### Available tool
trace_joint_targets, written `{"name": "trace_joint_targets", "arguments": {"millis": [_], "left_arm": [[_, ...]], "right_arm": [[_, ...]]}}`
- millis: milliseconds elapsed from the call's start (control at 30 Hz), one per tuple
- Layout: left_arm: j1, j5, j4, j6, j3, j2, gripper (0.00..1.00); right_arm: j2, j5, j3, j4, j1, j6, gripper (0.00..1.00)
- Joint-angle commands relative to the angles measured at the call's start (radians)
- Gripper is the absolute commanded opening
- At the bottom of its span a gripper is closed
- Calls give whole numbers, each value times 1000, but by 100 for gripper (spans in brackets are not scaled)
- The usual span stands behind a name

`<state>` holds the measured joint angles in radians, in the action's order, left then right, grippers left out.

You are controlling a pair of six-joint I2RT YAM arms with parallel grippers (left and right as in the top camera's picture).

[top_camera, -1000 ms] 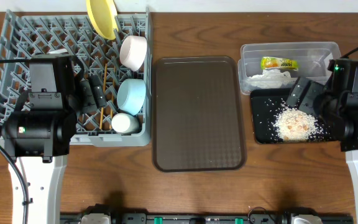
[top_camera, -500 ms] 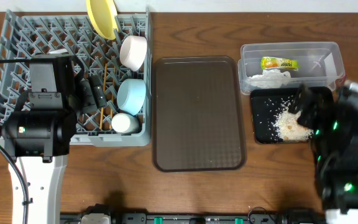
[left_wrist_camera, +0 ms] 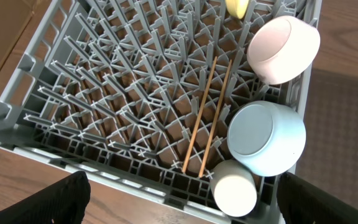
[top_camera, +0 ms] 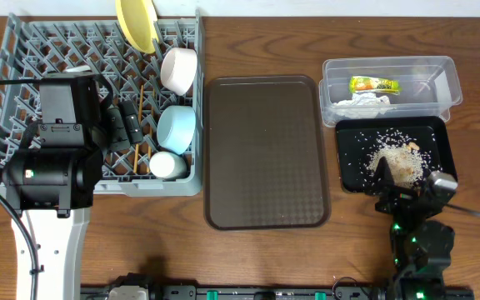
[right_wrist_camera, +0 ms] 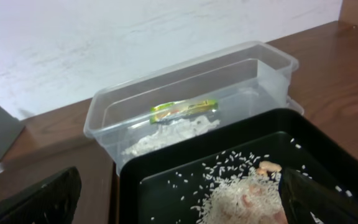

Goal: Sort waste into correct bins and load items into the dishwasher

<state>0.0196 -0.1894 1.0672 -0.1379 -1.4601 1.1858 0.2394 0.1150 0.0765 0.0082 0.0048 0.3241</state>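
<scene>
- The waste is all on your right. The green-and-orange snack wrapper point(top_camera: 373, 84) and the crumpled tissue point(top_camera: 358, 103) lie inside the clear tub point(top_camera: 427, 68), with the tissue on the near side of the wrapper.
- The rice scraps point(top_camera: 394, 160) sit in a loose heap in the black tray point(top_camera: 340, 158), with stray grains scattered around it. This tray lies just in front of the tub, and from the right wrist view the two look to be touching.
- The tableware is in the dish rack point(top_camera: 23, 58) at your far left. The yellow plate point(top_camera: 135, 23) stands on edge at the back rim.
- The white bowl point(top_camera: 179, 69), light blue bowl point(top_camera: 176, 129) and white cup point(top_camera: 167, 164) line the rack's right side from back to front, all three tipped on their sides.
- The two chopsticks point(left_wrist_camera: 200, 115) lie side by side across the pegs, just left of the blue bowl.
- Your left gripper point(top_camera: 126, 125) hangs over the rack beside the chopsticks, fingers spread wide and holding nothing.
- Your right gripper point(top_camera: 412, 182) is at the near edge of the black tray, fingers likewise spread wide and empty.
- The brown serving tray point(top_camera: 265, 150) lies between the rack and the bins on the wooden table point(top_camera: 265, 258).
</scene>
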Motion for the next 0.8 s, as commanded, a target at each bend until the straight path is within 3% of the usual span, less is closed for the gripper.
{"name": "trace_joint_targets", "arguments": {"millis": [0, 333, 467, 767], "left_arm": [[-1, -1, 2, -6, -9, 3, 96], [-1, -2, 2, -6, -9, 3, 96], [-1, -1, 2, -6, -9, 3, 96], [-1, -2, 2, -6, -9, 3, 96]], "right_arm": [[-69, -8, -47, 10, 5, -14, 99], [-180, -30, -71, -62, 42, -16, 99], [-235, -128, -71, -82, 63, -151, 99], [-234, -127, -71, -83, 77, -183, 99]]}}
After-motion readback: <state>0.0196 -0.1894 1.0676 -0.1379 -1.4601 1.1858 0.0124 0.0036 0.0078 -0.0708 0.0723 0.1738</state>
